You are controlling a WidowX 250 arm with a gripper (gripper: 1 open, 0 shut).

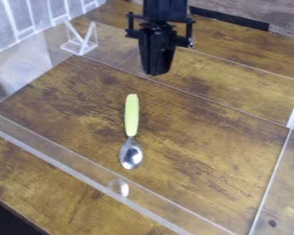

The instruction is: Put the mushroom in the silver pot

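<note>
Neither mushroom nor silver pot was visible anywhere in view, so the mushroom's location, handling, grip point and long axis couldn't be judged. What lay on the wooden table (223,156) was a spoon (130,133) with a yellow handle and metal bowl, long axis running roughly near-to-far, bowl end toward the camera, handle end pointing up toward the gripper (157,66). Spoon probably light, stiff and slippery at the bowl. Gripper hung above the far end of the handle, clear of it, holding nothing; jaw opening couldn't be read from this angle.
</note>
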